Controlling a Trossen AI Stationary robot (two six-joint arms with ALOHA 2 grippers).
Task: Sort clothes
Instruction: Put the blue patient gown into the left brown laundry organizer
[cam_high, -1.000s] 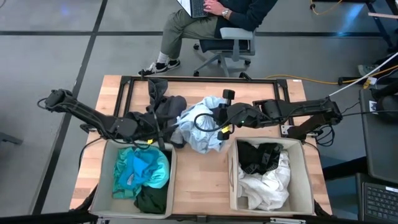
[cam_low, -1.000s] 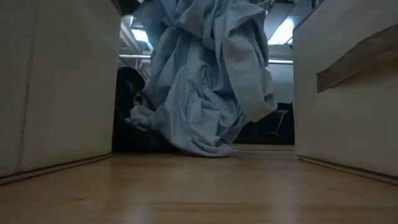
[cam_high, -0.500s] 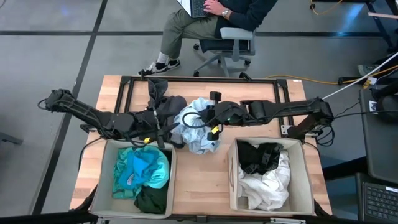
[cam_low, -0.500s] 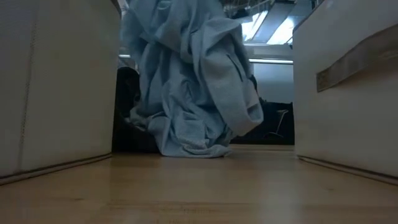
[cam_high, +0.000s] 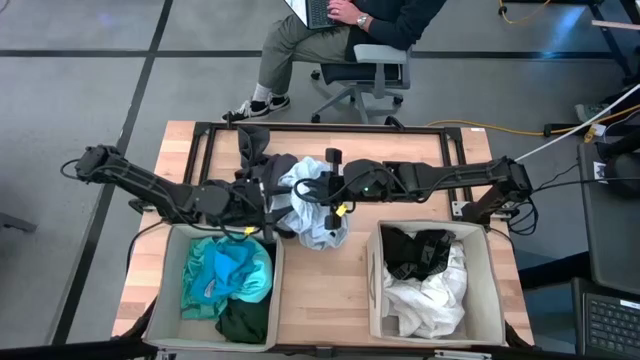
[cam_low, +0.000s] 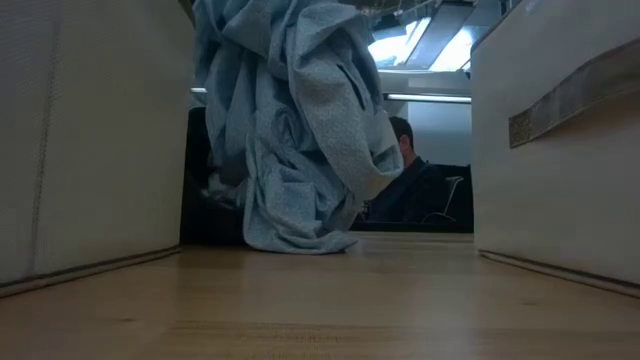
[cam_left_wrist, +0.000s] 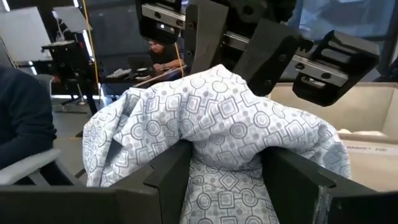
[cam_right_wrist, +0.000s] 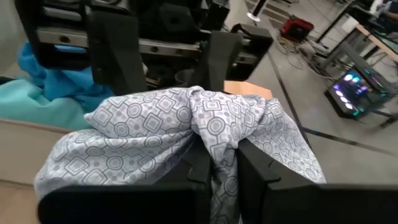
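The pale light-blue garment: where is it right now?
In the high view the pale light-blue garment hangs above the table's middle, between the two beige bins, beside the dark grey garment. The right gripper is shut on it; the left gripper is open around it.

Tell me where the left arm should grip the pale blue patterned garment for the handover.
Take the bunched ridge of the pale blue patterned garment, just beside the right gripper, which pinches it. Come in level from the left gripper side; its fingers already straddle the fold, and the rest hangs loose to the table.
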